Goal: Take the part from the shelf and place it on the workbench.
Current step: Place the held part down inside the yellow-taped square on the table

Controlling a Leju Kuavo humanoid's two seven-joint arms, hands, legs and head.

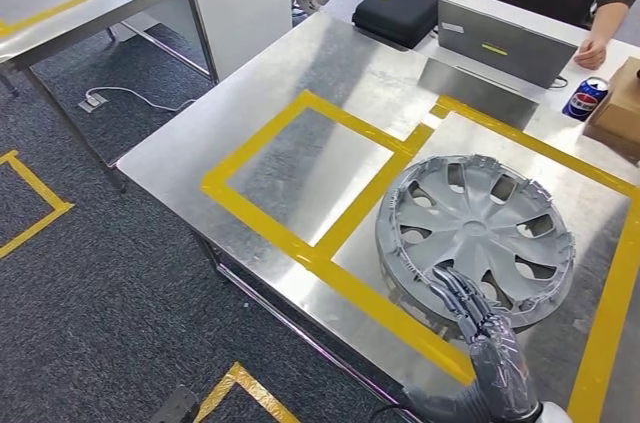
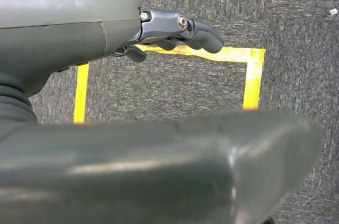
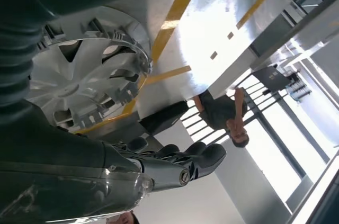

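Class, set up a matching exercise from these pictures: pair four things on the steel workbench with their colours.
Things:
1. hubcap
2. case
3. can
4. box

Colours:
A. blue
B. brown
C. grey
D. black

Pairs: 1-C, 2-D, 3-A, 4-B

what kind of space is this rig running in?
Probably an indoor robot test lab or workshop: steel workbench with yellow tape marking zones, a grey wheel cover lying in one, grey carpet taped too, and people at a laptop alongside.
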